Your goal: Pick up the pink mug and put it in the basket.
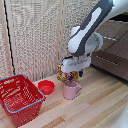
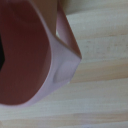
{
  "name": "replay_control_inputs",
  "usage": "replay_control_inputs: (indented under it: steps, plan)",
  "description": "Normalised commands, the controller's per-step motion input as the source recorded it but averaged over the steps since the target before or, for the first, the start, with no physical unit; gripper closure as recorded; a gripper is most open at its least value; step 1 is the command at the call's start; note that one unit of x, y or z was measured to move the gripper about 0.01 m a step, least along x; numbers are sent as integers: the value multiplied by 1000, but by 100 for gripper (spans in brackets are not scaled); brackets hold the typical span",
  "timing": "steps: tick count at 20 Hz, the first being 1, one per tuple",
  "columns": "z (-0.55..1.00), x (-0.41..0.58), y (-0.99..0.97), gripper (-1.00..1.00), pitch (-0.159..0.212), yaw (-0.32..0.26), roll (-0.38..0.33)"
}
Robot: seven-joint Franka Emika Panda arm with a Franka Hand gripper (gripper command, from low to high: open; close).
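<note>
Pink mug (image 1: 71,90) upright on the wooden table (image 1: 95,107), directly beneath the gripper (image 1: 74,76); basket (image 1: 20,99) well apart at about nine o'clock. Finger state: open. Likely risk: clipping the rim, tipping the mug toward the red bowl (image 1: 46,87).

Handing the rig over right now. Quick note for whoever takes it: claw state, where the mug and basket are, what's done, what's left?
Claw: low over the pink mug, right at its rim. Fingers are hard to make out, but it is open, not closed on the mug.
Pink mug: on the wooden surface; the left of the wrist view is filled by its rim and inside.
Basket: on the surface toward the exterior view's left, with a red bowl between it and the mug.
Done: approach to the mug.
Left: grasp, lift, carry over the basket, lower in, release.
</note>
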Motion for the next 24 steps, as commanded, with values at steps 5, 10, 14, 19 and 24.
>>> replay_control_inputs:
  steps: [5, 10, 14, 19, 24]
  plan:
    - [-373, -3, -97, -100, 3, 78, 0]
    - [-326, 0, 0, 100, 18, 54, 0]
    - [-246, -2, 0, 100, 14, 26, -3]
    - [-122, -54, 0, 100, 31, 0, 0]
    - [-68, -46, 0, 100, 0, 0, -1]
